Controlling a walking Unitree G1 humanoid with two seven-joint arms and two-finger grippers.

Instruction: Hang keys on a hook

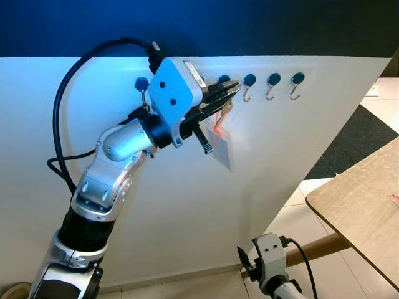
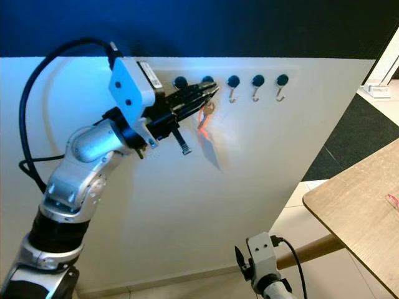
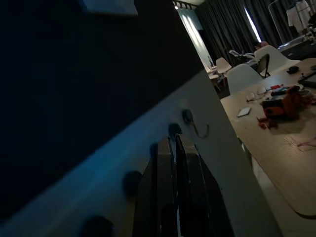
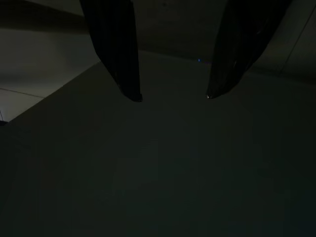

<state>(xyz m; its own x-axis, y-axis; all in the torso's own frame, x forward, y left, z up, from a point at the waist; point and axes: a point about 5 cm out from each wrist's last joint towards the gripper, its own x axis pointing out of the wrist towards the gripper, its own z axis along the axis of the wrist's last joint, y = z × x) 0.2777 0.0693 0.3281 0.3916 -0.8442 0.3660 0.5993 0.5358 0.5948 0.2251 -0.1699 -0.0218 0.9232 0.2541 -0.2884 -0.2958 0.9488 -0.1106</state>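
A row of blue-knobbed metal hooks point(image 1: 249, 81) runs along the top of a white wall panel point(image 1: 187, 205). My left gripper point(image 1: 232, 88) is raised to the panel and is shut on the keys point(image 2: 207, 109). They dangle just under its fingertips with an orange tag point(image 2: 201, 122), right at the second hook's knob point(image 2: 207, 80). In the left wrist view the closed fingers point(image 3: 168, 163) point along the panel, with a hook point(image 3: 196, 129) just past their tips. My right gripper point(image 4: 173, 95) hangs low and idle, open by the panel's lower part.
A wooden table point(image 1: 365, 199) juts in at the right, with a wooden leg point(image 1: 315, 248) near the right arm's wrist point(image 1: 269, 261). A black mat point(image 1: 358, 140) lies on the tiled floor beyond the panel. Dark blue wall point(image 1: 249, 25) sits above the panel.
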